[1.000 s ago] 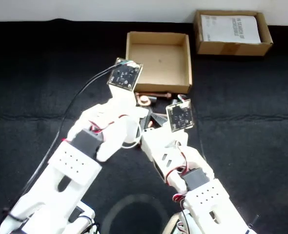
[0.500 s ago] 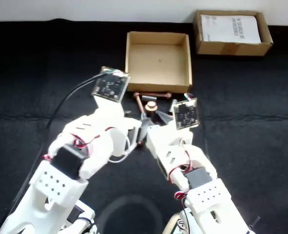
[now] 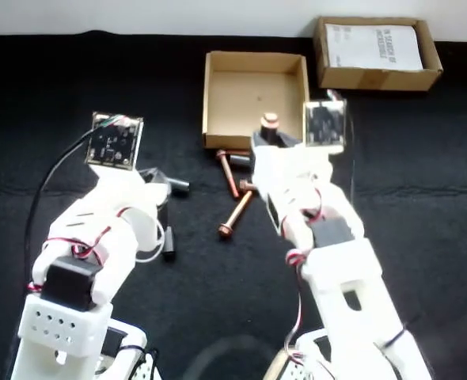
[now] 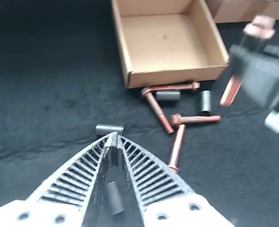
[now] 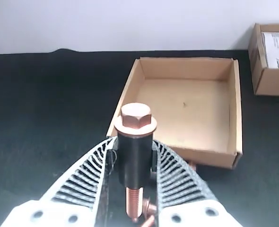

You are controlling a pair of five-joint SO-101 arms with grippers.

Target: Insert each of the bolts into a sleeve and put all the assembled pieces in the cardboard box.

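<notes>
Right wrist view: the right gripper [image 5: 133, 142] is clenched on a black sleeve [image 5: 134, 163]. A copper bolt [image 5: 136, 118] stands upright through it, near the front wall of the cardboard box [image 5: 177, 153]. The left gripper [image 4: 113, 138] has its jaws closed on nothing. A loose sleeve [image 4: 109, 128] lies just beyond its tips, and loose bolts [image 4: 178, 146] lie on the black cloth [image 4: 45, 85] before the box.

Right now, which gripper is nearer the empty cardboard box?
Right. The right gripper, holding a sleeved bolt, is at the cardboard box's near wall; the left gripper is farther off, among loose sleeves.
</notes>
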